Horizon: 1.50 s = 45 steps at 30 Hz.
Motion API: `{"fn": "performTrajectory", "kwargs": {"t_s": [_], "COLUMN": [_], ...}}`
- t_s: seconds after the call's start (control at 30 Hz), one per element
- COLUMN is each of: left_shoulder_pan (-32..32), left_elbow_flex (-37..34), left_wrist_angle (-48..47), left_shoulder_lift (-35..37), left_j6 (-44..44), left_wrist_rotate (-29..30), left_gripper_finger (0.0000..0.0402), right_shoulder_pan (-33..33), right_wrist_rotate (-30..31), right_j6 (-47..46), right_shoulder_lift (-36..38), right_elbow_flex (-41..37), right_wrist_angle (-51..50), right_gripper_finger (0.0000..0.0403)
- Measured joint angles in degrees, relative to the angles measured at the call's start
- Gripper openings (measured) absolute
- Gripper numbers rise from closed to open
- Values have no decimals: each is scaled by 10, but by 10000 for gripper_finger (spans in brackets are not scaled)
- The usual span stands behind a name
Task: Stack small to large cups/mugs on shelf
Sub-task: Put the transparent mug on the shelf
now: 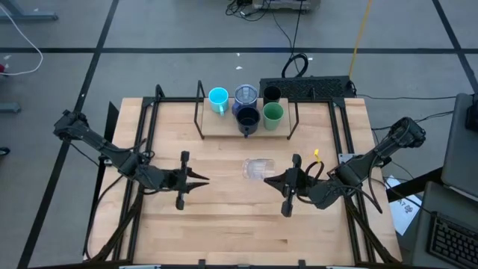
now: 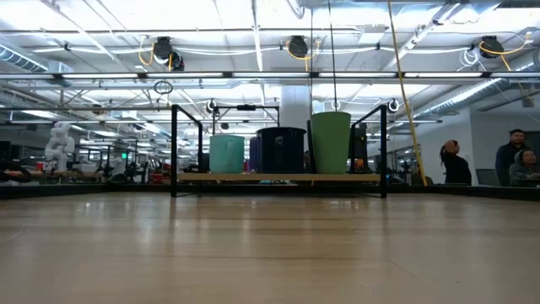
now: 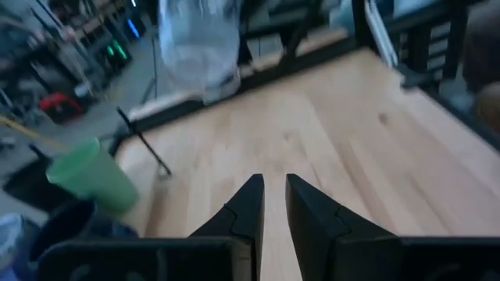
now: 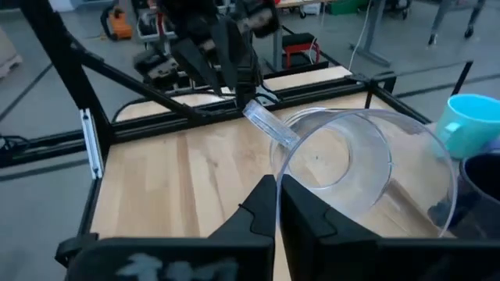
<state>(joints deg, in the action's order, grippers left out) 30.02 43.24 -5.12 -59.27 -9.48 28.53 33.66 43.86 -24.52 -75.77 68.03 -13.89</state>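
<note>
The clear cup (image 1: 258,169) lies over the table's middle, between my two grippers. In the right wrist view its open mouth (image 4: 351,156) faces the camera, and a clear handle (image 4: 269,125) sticks out from it. My right gripper (image 1: 269,179) is shut on it. My left gripper (image 1: 205,178) is partly open and empty, a short way to the cup's left. On the shelf (image 1: 224,134) stand the cyan mug (image 1: 218,99), blue-purple mug (image 1: 246,95), black mug (image 1: 271,95), dark tumbler (image 1: 248,118) and green cup (image 1: 273,113). My right gripper (image 4: 279,183) pinches the clear cup's rim (image 4: 275,160), with one finger inside the mouth and one outside. The fingers come level from the table's right. The cup is tipped on its side; it hangs clear of the table.
The shelf's black legs and the black frame rails run along the table's left and right sides (image 1: 340,134). A small yellow piece (image 1: 317,155) lies near the right arm. Bare wood stretches between the shelf and the grippers. People stand far off in the room (image 2: 515,156).
</note>
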Motion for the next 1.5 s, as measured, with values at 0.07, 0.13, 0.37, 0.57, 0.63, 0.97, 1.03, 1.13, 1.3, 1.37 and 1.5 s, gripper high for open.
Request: {"fn": "performTrajectory", "kwargs": {"t_s": [0.07, 0.13, 0.37, 0.57, 0.63, 0.97, 1.03, 1.13, 1.3, 1.37, 1.5], "left_shoulder_pan": [0, 0, 0, -8, -14, -55, -64, -82, -113, -124, -141], "left_elbow_flex": [0, 0, 24, 91, 112, 232, 253, 279, 305, 311, 312], "left_wrist_angle": [31, 56, 87, 83, 82, 83, 82, 75, 39, 20, 17], "left_shoulder_lift": [0, 0, -25, -106, -137, -292, -317, -347, -379, -383, -383], "left_j6": [-14, -26, -51, -68, -83, -149, -157, -164, -153, -144, -122], "left_wrist_rotate": [1, 14, 72, 109, 122, 181, 181, 181, 179, 159, 125], "left_gripper_finger": [58, 59, 98, 170, 189, 192, 183, 173, 172, 172, 160], "right_shoulder_pan": [-2, -2, -12, -44, -55, -96, -101, -106, -107, -107, -107], "right_wrist_rotate": [0, 0, 0, -1, -2, -2, -2, -3, -4, -4, -4], "right_j6": [-11, -17, -34, -71, -85, -123, -123, -123, -123, -124, -124], "right_shoulder_lift": [0, 0, 0, 0, 0, 0, 0, 0, 0, 0, 0], "right_elbow_flex": [0, 0, -18, -50, -59, -98, -101, -107, -115, -119, -126], "right_wrist_angle": [0, -1, 0, -1, -1, 24, 28, 30, 30, 29, 30], "right_gripper_finger": [0, 0, 0, 0, 0, 0, 0, 0, 0, 0, 0]}}
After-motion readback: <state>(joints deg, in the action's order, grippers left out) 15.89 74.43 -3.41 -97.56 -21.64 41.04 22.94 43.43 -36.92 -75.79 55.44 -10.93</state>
